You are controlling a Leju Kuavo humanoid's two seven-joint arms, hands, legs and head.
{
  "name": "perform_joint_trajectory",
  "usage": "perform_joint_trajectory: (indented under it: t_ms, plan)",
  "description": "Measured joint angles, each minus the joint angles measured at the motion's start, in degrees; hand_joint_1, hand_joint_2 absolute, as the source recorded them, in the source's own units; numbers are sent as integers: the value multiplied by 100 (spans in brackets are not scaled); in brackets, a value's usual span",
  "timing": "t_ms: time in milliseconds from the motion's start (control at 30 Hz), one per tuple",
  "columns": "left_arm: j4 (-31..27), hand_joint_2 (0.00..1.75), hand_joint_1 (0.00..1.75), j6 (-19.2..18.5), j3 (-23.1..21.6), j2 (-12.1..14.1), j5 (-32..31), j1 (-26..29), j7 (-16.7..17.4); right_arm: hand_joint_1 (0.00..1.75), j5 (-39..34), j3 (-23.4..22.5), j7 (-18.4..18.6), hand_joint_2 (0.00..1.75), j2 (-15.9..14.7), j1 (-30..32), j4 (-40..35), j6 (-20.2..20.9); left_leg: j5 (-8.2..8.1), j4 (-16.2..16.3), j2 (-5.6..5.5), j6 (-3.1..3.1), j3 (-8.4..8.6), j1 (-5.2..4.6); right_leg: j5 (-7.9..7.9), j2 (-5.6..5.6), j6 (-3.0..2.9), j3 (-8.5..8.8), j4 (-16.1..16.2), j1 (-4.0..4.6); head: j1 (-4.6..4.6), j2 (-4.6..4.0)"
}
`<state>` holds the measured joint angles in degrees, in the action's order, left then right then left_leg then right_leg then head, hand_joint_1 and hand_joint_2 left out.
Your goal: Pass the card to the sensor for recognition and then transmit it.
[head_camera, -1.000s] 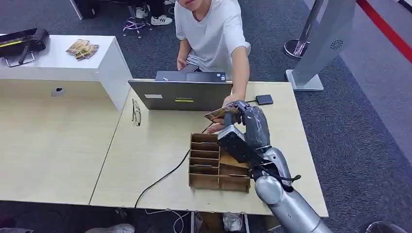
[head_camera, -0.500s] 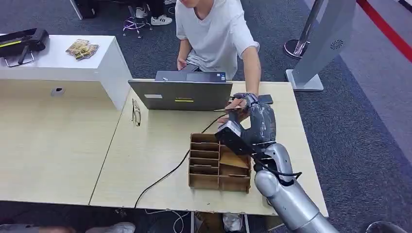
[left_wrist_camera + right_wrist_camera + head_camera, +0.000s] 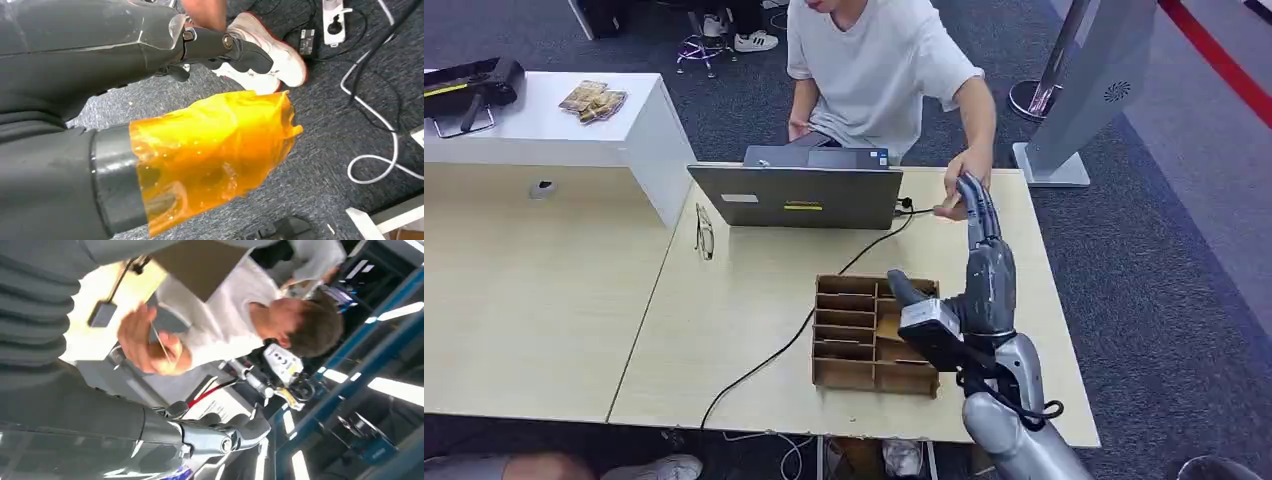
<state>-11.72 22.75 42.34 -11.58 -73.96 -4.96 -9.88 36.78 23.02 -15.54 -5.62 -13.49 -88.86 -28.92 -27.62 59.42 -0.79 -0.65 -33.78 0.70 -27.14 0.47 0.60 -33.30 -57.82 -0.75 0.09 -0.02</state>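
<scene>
While our silver right hand (image 3: 984, 235) reaches out flat with nothing in it, a person's hand (image 3: 145, 342) holds the thin card (image 3: 161, 342) edge-on — we can't tell which way it points.

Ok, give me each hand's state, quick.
Left hand: open.
Right hand: open, holding nothing; the person's hand has the card.

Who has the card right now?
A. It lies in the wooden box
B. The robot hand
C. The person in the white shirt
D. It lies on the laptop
C: the person's hand pinches the thin card, while the right robot hand reaches out with nothing in it.
</scene>
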Motion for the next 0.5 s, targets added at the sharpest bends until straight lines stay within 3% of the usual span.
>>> perform_joint_trajectory:
  t_ms: [333,500]
  plan:
    - [0,0,0,70,2,35,-50,110,-24,0,-1624,-50,-1049,0,-101,1387,-1530,525,-5,-2,0,1,-1,0,-3,-1,0,0,1,0,0,0]
    - [0,0,0,72,2,52,-70,131,0,0,-1785,-74,-1163,0,-109,1686,-1860,605,-5,-2,4,0,1,0,-3,1,0,0,1,0,0,0]
